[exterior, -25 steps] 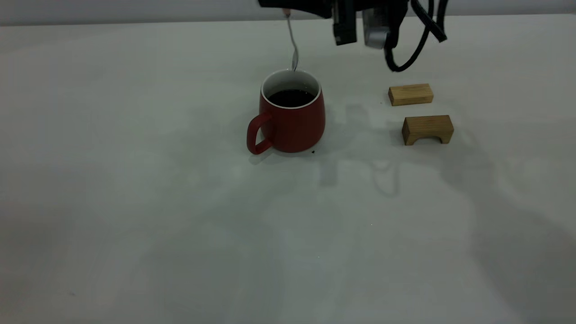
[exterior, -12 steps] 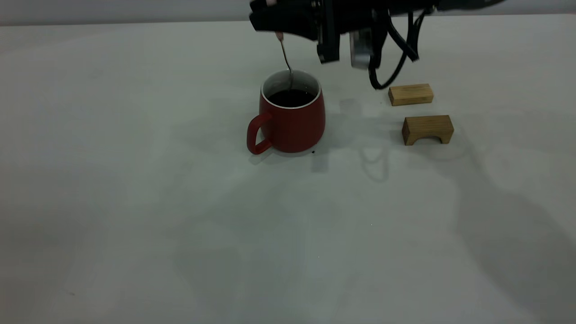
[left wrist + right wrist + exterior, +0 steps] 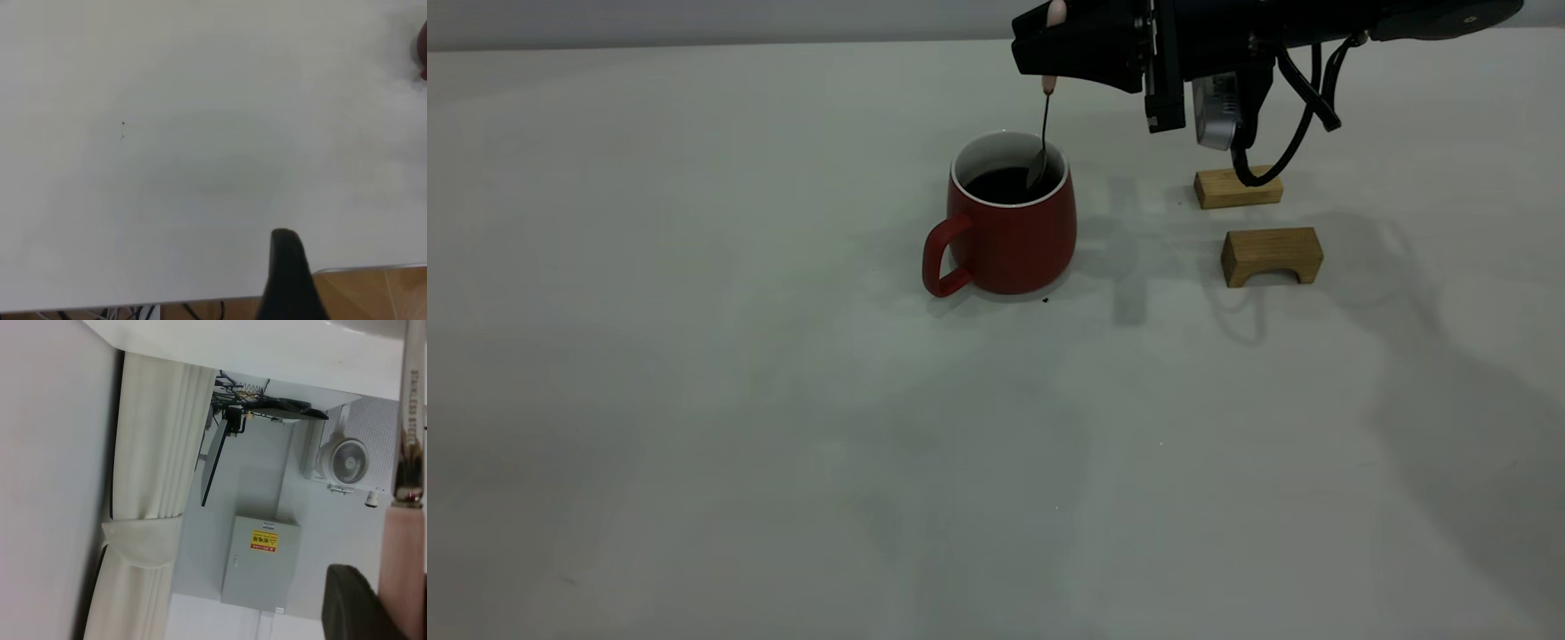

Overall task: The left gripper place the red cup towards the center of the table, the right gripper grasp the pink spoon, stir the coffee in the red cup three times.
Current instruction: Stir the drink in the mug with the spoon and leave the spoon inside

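Observation:
The red cup (image 3: pixel 1009 227) stands on the table (image 3: pixel 694 400) near the middle, its handle toward the left, with dark coffee (image 3: pixel 1000 184) inside. My right gripper (image 3: pixel 1049 49) hovers just above the cup's right rim, shut on the pink spoon (image 3: pixel 1042 133). The spoon hangs nearly upright with its metal bowl dipped into the coffee. In the right wrist view the spoon's pink handle (image 3: pixel 403 567) lies against a dark fingertip (image 3: pixel 353 607). My left gripper (image 3: pixel 287 267) is parked by the table's edge, far from the cup, whose red side (image 3: pixel 423 50) just shows at that view's border.
Two wooden blocks lie right of the cup: a flat one (image 3: pixel 1227 188) partly behind the right arm's cable, and an arch-shaped one (image 3: pixel 1272 255) nearer the front. Wide bare table spreads to the left and front.
The right gripper has come down and swung to the right, and the spoon's bowl has gone from above the cup's rim into the coffee. The cup has shifted slightly to the right.

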Robot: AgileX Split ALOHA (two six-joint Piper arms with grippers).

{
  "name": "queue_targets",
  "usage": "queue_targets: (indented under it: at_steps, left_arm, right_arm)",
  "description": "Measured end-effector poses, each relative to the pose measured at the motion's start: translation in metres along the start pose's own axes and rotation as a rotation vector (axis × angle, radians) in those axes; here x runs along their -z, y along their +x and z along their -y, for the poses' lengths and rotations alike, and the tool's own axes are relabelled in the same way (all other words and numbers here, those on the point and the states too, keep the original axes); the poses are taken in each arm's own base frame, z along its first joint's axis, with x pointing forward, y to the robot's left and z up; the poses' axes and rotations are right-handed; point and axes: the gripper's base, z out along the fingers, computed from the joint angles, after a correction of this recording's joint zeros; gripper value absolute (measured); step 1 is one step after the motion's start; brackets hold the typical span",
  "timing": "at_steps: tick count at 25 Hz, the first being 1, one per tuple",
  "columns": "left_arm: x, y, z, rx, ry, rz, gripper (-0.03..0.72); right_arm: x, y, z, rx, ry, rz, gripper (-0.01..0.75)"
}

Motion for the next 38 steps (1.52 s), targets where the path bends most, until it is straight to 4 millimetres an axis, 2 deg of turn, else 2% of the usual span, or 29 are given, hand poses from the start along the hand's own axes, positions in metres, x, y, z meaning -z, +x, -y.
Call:
queue_targets:
  at_steps: [11, 18, 23, 26, 32, 35, 38]
  left_arm:
    - [0.000, 0.000, 0.000, 0.000, 0.000, -0.001, 0.586]
    - [0.000, 0.000, 0.000, 0.000, 0.001, -0.001, 0.586]
    - [0.000, 0.000, 0.000, 0.000, 0.001, -0.001, 0.586]
    - [0.000, 0.000, 0.000, 0.000, 0.001, -0.001, 0.586]
    - [0.000, 0.000, 0.000, 0.000, 0.001, -0.001, 0.586]
    - [0.000, 0.000, 0.000, 0.000, 0.001, -0.002, 0.586]
    - [0.000, 0.000, 0.000, 0.000, 0.001, -0.002, 0.586]
  right_arm:
    - [-0.018, -0.023, 0.019, -0.123, 0.018, -0.007, 0.119]
    - [-0.041, -0.012, 0.028, -0.136, 0.050, -0.031, 0.119]
    - [-0.054, -0.012, 0.014, -0.083, 0.040, -0.060, 0.119]
    - [-0.053, -0.018, 0.012, -0.083, 0.033, -0.045, 0.119]
    - [-0.033, -0.029, 0.008, -0.087, 0.023, 0.016, 0.119]
    - [-0.019, -0.030, 0.017, -0.137, 0.015, 0.050, 0.119]
    - [-0.021, -0.027, 0.027, -0.181, 0.017, 0.033, 0.119]
